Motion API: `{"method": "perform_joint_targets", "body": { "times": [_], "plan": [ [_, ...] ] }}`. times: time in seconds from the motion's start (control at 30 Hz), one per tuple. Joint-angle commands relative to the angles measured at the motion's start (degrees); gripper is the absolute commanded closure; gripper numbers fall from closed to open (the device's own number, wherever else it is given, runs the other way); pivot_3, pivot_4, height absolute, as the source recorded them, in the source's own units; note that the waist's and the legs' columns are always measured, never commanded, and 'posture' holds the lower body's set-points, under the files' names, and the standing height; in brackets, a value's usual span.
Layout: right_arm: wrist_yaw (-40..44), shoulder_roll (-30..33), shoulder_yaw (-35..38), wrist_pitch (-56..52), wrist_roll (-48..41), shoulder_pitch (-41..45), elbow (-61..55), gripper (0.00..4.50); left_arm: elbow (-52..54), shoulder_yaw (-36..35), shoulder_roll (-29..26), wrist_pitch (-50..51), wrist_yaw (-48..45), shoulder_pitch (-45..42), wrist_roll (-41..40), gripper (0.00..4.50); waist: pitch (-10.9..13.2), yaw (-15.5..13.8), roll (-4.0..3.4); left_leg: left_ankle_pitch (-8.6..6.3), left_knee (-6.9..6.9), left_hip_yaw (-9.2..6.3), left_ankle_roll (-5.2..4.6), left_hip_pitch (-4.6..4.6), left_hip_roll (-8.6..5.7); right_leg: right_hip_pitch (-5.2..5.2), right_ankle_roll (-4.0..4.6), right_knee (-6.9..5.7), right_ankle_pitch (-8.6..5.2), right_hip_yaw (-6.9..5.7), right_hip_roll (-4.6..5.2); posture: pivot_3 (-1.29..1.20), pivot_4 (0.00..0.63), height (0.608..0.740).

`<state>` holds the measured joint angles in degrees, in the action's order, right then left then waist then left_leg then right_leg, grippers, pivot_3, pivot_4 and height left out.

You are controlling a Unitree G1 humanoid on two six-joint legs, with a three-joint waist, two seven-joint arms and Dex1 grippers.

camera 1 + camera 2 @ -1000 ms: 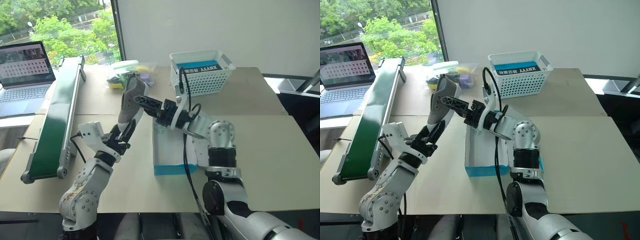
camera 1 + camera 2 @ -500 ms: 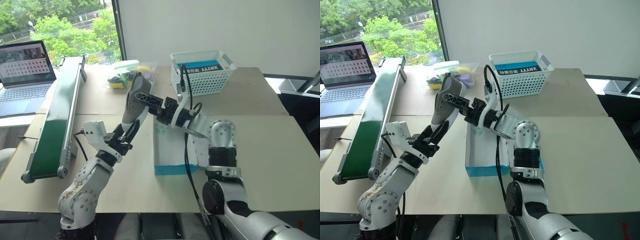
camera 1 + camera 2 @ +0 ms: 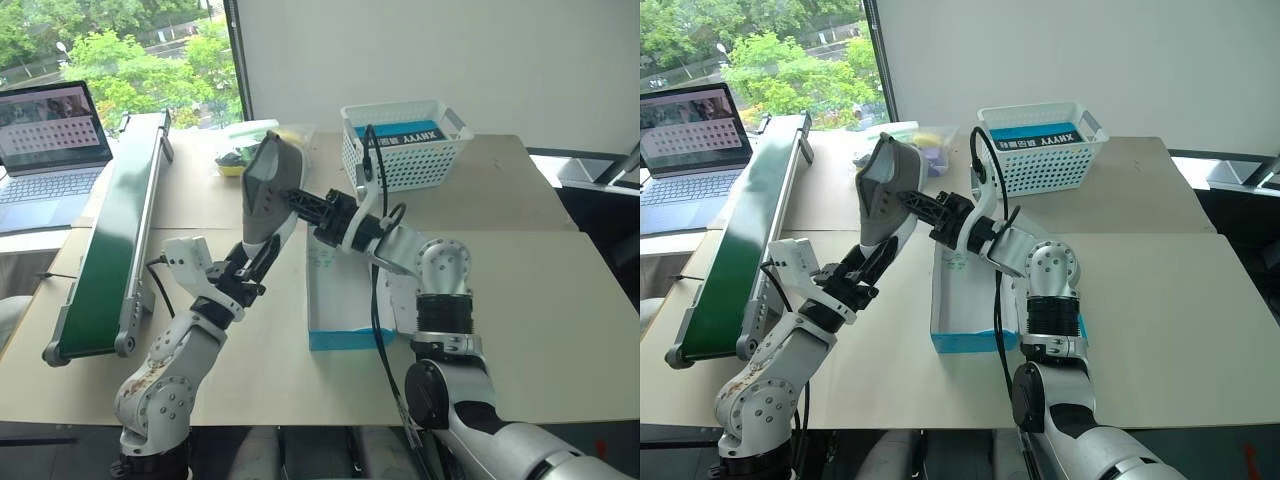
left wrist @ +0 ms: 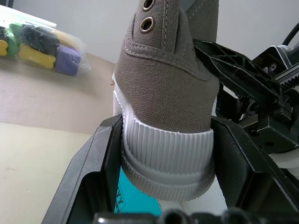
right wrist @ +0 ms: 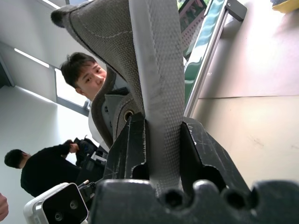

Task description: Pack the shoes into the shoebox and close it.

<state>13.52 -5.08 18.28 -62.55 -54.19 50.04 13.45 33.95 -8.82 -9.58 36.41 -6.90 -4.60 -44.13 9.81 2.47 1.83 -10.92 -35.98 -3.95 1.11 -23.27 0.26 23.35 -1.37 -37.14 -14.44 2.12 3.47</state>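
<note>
One grey-taupe shoe (image 3: pixel 268 190) stands on end in the air above the table, its dark opening facing me. My left gripper (image 3: pixel 262 258) is shut on its lower, white-soled end (image 4: pixel 163 163), a black finger (image 4: pixel 100 158) on each side. From the right, my right gripper (image 3: pixel 300 203) is closing on the side of the shoe; the white sole's edge is between its fingers (image 5: pixel 127 149). The cyan-blue shoebox (image 3: pixel 345 338) lies open on the table just right of the shoe, white inside, partly hidden by my right arm.
A white lattice basket (image 3: pixel 405 150) holding a cyan item with a black label stands at the back. A green conveyor (image 3: pixel 115 230) runs along the left, with a laptop (image 3: pixel 50 140) beyond it. A clear bag of coloured toys (image 3: pixel 240 150) lies behind the shoe. People (image 5: pixel 88 74) show in the right wrist view.
My right gripper has been closing on the side of the shoe, across the sole's edge. The shoe has tipped more upright, with its opening turned towards me. Both hands have stayed about where they were.
</note>
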Motion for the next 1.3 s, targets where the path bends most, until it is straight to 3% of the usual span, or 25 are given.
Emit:
{"method": "perform_joint_targets", "body": {
  "times": [0.03,0.13,0.27,0.33,0.47,0.7,0.8,1.03,1.3],
  "plan": [
    [1.17,-1.63,-1.17,0.32,-2.79,1.44,-4.04,4.12,0.52,3.77,-1.36,0.55,-1.12,0.56,2.19,2.05,0.00,0.02,0.00,0.00,0.00,0.00,0.00,0.00,0.00,0.00,0.00,0.00,0.00,0.00,0.00,0.00,0.150,0.738],
    [0.77,-1.75,-0.90,0.40,-3.07,1.41,-4.30,4.12,0.44,4.38,-1.87,-0.05,-0.97,0.71,3.55,2.05,0.00,0.02,-0.01,0.00,0.00,0.00,0.00,0.00,0.00,0.00,0.00,0.01,0.00,0.00,0.00,0.00,0.150,0.738],
    [-2.92,-1.98,0.95,3.43,-2.17,2.06,-5.03,4.12,1.68,8.01,-5.96,-0.96,-2.61,0.95,9.08,0.43,0.01,0.01,-0.02,0.00,0.01,0.00,0.00,0.00,0.00,0.00,0.00,0.01,0.00,0.00,0.00,0.00,0.150,0.738],
    [-5.45,-1.15,1.63,5.91,-0.07,2.98,-4.35,4.12,1.78,9.46,-7.86,-1.14,-3.56,1.32,11.06,0.05,0.04,0.00,-0.06,0.00,0.01,0.01,0.00,0.00,0.00,0.00,0.00,0.01,0.00,0.01,-0.01,0.00,0.150,0.738],
    [-9.92,5.26,2.01,7.76,4.48,6.19,-2.46,4.12,3.29,9.13,-11.41,-2.82,-7.14,3.94,12.27,0.05,0.09,0.04,-0.13,0.00,0.02,0.06,0.00,0.00,0.01,0.07,0.00,0.00,0.00,0.05,-0.01,0.00,0.150,0.738],
    [-8.21,22.65,-6.94,-10.56,9.16,7.42,-4.24,4.12,3.82,7.26,-14.57,-3.29,-11.51,7.78,12.33,0.05,0.16,-0.31,-0.24,-0.01,0.05,0.13,-0.03,-0.19,0.01,0.21,-0.01,0.08,-0.01,0.09,0.03,0.00,0.150,0.738],
    [-6.96,27.31,-11.37,-16.45,10.66,6.08,-7.32,4.12,3.40,7.27,-14.66,-3.69,-12.51,8.39,13.02,0.05,0.17,-0.04,-0.26,-0.01,0.06,0.25,-0.03,-0.18,0.05,0.28,0.01,0.03,-0.01,0.19,0.00,0.00,0.150,0.738],
    [-10.12,24.73,-15.28,-20.82,16.39,1.66,-9.98,4.12,2.61,8.80,-13.47,-4.08,-12.61,7.63,15.08,0.05,0.18,0.15,-0.27,-0.02,0.05,0.53,-0.05,-0.17,0.19,0.37,0.02,0.02,0.01,0.39,-0.11,0.00,0.150,0.738],
    [-12.95,18.94,-12.68,-22.97,22.06,1.35,-9.23,4.12,3.31,8.94,-12.49,-3.97,-12.14,7.92,15.77,0.05,0.18,-0.07,-0.27,-0.02,-0.02,0.56,-0.05,-0.56,0.18,0.78,-0.01,-0.06,0.06,0.41,-0.10,0.00,0.150,0.738]
  ]
}}
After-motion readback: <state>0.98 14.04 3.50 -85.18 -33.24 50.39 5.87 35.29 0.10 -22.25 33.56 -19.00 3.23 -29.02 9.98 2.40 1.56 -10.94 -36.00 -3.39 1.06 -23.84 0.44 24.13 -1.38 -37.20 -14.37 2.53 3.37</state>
